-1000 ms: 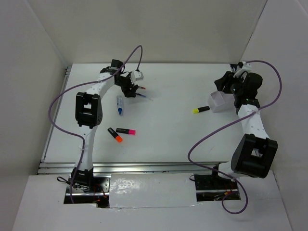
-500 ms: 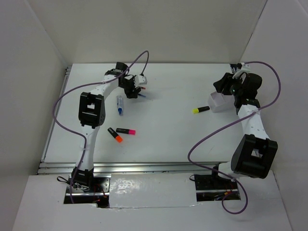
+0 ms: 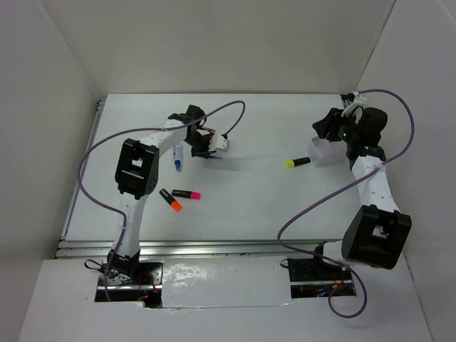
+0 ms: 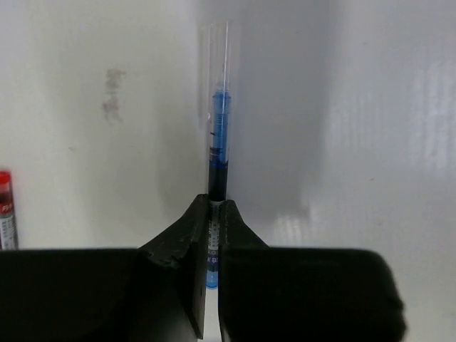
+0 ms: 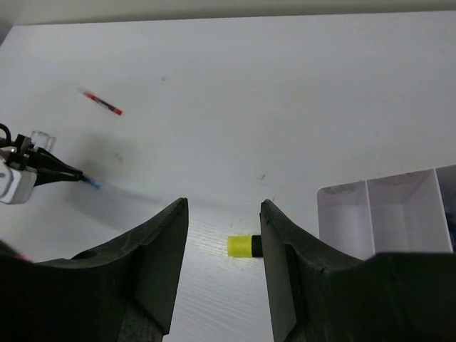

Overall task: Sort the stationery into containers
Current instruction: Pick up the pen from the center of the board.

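My left gripper (image 4: 214,214) is shut on a thin blue pen (image 4: 217,142), which sticks out forward over the white table; in the top view this gripper (image 3: 211,147) is at the back left. A red pen (image 4: 6,210) lies to its left. A clear blue-capped marker (image 3: 177,157), a pink highlighter (image 3: 187,194) and an orange highlighter (image 3: 169,200) lie on the left half. My right gripper (image 5: 223,206) is open above a yellow highlighter (image 5: 242,246), next to the white divided container (image 5: 385,214).
White walls enclose the table on three sides. The container (image 3: 324,151) stands near the right wall, with the yellow highlighter (image 3: 298,162) just left of it. A purple cable loops off each arm.
The left gripper has shut on the blue pen and moved right and nearer with it. The right arm has hardly moved.
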You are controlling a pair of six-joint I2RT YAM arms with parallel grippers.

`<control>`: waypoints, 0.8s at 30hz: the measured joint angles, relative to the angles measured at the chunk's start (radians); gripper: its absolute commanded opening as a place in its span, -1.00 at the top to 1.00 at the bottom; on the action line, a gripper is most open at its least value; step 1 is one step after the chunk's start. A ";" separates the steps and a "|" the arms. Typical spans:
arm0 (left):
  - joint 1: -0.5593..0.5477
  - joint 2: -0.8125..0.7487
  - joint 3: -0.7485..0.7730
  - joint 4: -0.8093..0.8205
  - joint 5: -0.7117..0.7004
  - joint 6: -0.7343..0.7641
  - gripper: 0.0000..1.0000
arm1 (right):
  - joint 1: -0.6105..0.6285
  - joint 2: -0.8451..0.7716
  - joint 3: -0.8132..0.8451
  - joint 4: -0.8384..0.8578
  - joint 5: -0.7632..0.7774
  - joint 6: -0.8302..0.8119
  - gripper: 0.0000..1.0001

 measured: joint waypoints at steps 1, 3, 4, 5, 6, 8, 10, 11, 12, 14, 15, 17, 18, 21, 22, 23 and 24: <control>-0.010 -0.013 -0.021 0.006 -0.003 -0.003 0.80 | 0.006 -0.011 0.000 -0.005 -0.002 -0.005 -0.04; -0.026 -0.036 -0.056 0.013 -0.011 -0.010 0.93 | 0.019 -0.032 0.000 -0.010 -0.005 -0.011 -0.03; -0.034 -0.045 -0.070 0.014 -0.016 -0.016 0.97 | 0.025 -0.042 0.000 -0.011 -0.006 -0.014 -0.03; -0.042 -0.055 -0.082 0.016 -0.020 -0.031 1.00 | 0.031 -0.052 0.000 -0.014 -0.008 -0.014 -0.02; -0.050 -0.064 -0.097 0.020 -0.023 -0.048 1.00 | 0.037 -0.062 0.000 -0.019 -0.009 -0.014 -0.02; -0.062 -0.084 -0.126 0.027 -0.017 -0.102 1.00 | 0.053 -0.082 0.000 -0.037 -0.013 -0.009 0.00; -0.071 -0.104 -0.154 0.035 0.004 -0.180 1.00 | 0.078 -0.102 0.000 -0.060 -0.020 0.008 -0.01; -0.075 -0.117 -0.169 0.040 0.015 -0.226 1.00 | 0.093 -0.111 0.000 -0.071 -0.024 0.021 -0.02; -0.077 -0.134 -0.187 0.051 0.031 -0.283 1.00 | 0.112 -0.122 0.000 -0.083 -0.035 0.035 -0.07; -0.076 -0.193 -0.222 0.080 0.071 -0.414 1.00 | 0.153 -0.145 -0.001 -0.105 -0.065 0.071 -0.14; -0.076 -0.227 -0.238 0.100 0.092 -0.479 1.00 | 0.177 -0.156 -0.003 -0.110 -0.077 0.090 -0.26; -0.076 -0.320 -0.276 0.161 0.146 -0.618 1.00 | 0.225 -0.176 -0.004 -0.116 -0.106 0.127 -0.37; -0.074 -0.377 -0.298 0.203 0.174 -0.698 1.00 | 0.253 -0.183 -0.004 -0.119 -0.111 0.140 -0.41; -0.075 -0.534 -0.361 0.331 0.242 -0.882 1.00 | 0.341 -0.193 -0.004 -0.122 -0.122 0.187 -0.46; -0.079 -0.574 -0.373 0.362 0.259 -0.929 1.00 | 0.361 -0.192 -0.004 -0.124 -0.125 0.200 -0.46; -0.085 -0.610 -0.383 0.392 0.272 -0.969 1.00 | 0.385 -0.190 -0.004 -0.126 -0.128 0.219 -0.48; -0.092 -0.634 -0.391 0.415 0.280 -1.000 1.00 | 0.397 -0.187 -0.004 -0.127 -0.132 0.236 -0.48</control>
